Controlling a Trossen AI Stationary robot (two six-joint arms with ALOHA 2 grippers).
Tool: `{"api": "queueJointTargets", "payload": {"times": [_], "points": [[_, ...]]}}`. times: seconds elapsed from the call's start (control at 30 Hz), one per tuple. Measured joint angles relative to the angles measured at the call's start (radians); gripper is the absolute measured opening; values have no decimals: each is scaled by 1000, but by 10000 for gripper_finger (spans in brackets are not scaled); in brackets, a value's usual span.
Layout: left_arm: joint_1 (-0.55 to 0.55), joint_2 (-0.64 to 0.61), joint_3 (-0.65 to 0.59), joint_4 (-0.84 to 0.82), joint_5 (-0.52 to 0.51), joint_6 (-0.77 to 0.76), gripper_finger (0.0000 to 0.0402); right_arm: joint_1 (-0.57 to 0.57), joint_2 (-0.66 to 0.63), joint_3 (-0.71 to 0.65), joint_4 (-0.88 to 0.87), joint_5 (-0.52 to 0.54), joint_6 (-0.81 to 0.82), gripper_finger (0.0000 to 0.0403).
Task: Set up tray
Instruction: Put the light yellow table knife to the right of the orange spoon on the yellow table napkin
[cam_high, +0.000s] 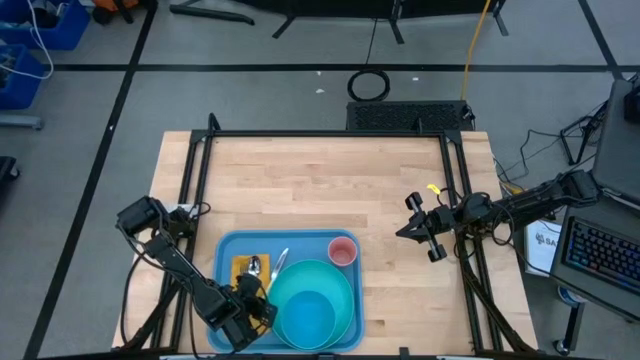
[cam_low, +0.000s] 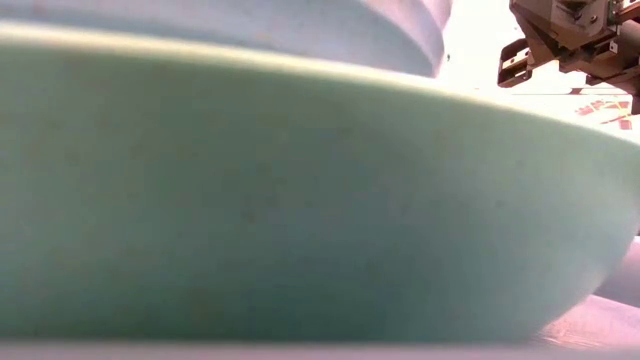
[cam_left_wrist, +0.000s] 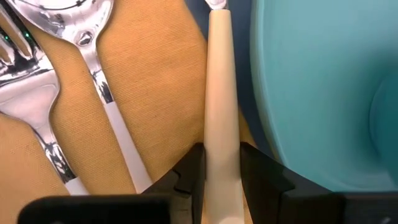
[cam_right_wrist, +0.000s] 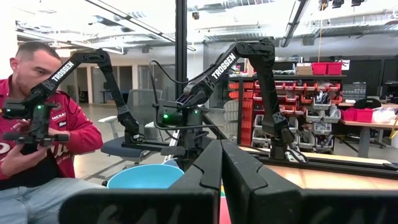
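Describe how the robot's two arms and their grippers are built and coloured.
Both are dark, nearly black jointed arms of slim links. The left arm has boxy joint housings and blocky dark fingers. The right arm carries a yellow fitting near its wrist, and the right gripper tapers to a point.

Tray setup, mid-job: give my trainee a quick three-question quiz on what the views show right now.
1. True or false: the left gripper holds a cream utensil handle between its fingers.
2. Which item sits at the tray's far right corner? A) fork B) pink cup C) napkin
3. Fill in: the spoon and fork lie on the orange ____.

Key:
1. True; the handle runs alongside the turquoise plate.
2. B, the pink cup.
3. napkin. The right gripper waits shut, off the tray.
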Motion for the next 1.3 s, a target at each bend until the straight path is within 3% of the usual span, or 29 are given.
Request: {"api": "queueJointTargets", "payload": {"times": [0.47,1.3], "points": [[-47,0,0,-36,-10,-240,88,0,0,0,0,0,0,0],[-60,-2,2,-45,-20,-323,88,0,0,1,0,0,0,0]]}}
